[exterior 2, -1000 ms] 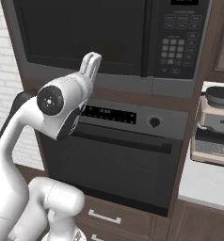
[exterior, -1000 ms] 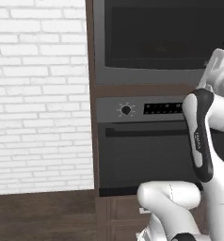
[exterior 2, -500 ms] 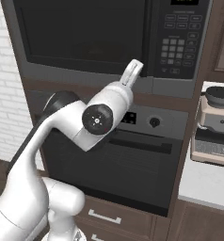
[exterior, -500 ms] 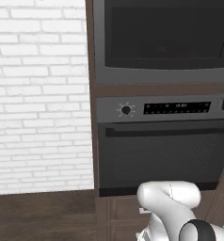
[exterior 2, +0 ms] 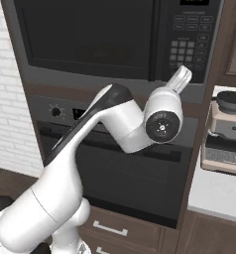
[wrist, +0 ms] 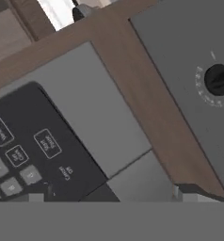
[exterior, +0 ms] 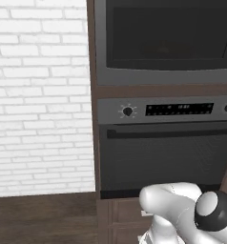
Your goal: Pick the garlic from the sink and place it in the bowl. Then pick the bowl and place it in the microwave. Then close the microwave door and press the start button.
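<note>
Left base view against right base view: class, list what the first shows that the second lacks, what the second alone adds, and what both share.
Left base view alone: a wide stretch of white brick wall beside the cabinet. Right base view alone: the microwave's keypad, a coffee machine on the counter, and the gripper raised toward the keypad's lower edge. Both share some white brick wall, the microwave with its microwave door shut, and the oven with its knob below.

The microwave [exterior 2: 110,44] has dark shiny glass and a grey metal frame; brown wood cabinet [wrist: 147,94] looks smooth
</note>
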Robot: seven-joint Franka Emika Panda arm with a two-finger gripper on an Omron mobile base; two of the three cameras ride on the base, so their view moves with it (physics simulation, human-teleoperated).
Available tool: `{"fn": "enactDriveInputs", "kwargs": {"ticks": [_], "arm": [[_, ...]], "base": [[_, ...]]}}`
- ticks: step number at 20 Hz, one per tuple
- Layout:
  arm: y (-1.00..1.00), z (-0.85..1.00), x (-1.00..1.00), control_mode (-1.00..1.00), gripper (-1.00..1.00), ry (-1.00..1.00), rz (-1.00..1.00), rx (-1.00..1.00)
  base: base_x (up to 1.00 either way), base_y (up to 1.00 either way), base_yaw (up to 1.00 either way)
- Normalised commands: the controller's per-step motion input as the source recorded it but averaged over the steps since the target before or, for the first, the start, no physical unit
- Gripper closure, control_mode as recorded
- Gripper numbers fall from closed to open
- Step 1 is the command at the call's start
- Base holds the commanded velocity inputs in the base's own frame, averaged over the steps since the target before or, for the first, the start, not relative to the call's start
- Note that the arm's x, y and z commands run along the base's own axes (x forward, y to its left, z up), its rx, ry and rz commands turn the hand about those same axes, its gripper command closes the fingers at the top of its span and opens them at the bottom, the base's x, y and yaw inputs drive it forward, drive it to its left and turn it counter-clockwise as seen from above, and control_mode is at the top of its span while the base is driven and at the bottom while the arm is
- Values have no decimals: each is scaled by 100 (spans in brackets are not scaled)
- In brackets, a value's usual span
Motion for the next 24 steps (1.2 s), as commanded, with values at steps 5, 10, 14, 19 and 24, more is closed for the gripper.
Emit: {"fn": "enactDriveInputs", "kwargs": {"ticks": [5, 10, 14, 19, 24], "arm": [[-3, -6, 71, -100, -100, 0, 8, 11], [-19, 0, 39, -100, -100, -5, 3, 10], [-33, 0, 2, -100, -100, -9, 0, 7], [-19, -13, 19, -100, -100, -4, 0, 6], [-2, -34, 25, -100, -100, 0, 1, 2]], "base": [[0, 0, 0], [0, 0, 0], [0, 0, 0], [0, 0, 0], [0, 0, 0]]}}
